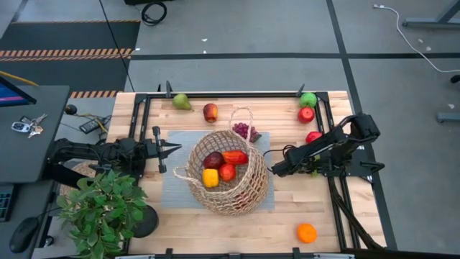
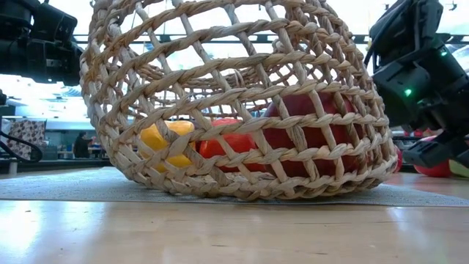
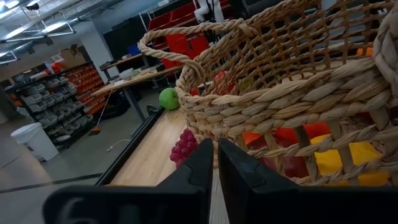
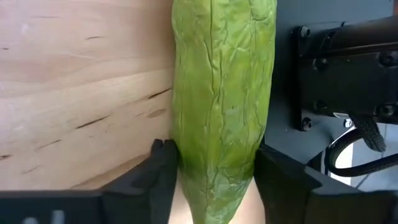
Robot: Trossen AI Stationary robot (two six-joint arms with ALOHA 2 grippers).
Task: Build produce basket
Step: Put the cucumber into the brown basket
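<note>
Produce lay scattered around one basket [image 1: 228,180], a round, open-weave tan wicker piece with two thin loop handles, standing upright on a grey mat [image 1: 176,191] at the middle of the desk [image 1: 237,230]. Inside the basket were four pieces: one dark red piece [image 1: 213,160], one red pepper [image 1: 235,157], one yellow pepper [image 1: 210,178] and one red apple [image 1: 227,172]. Just beyond the basket's far handle sat one bunch of purple grapes [image 1: 241,131]. Farther from the basket, along the far edge, were one green pear [image 1: 181,102] and one red-and-yellow apple [image 1: 210,112]. Off toward the far right corner from the basket were one green apple [image 1: 308,99] and two red fruits [image 1: 306,114], one behind the other. One orange [image 1: 307,233] lay near the front right corner.

The left tool [image 1: 172,149] hung just left of the basket, fingers pressed together with nothing between them. The right tool [image 4: 211,168] sat just right of the basket, its fingers closed against the sides of one long, wrinkled green vegetable [image 4: 221,93] lying on the desk.
</note>
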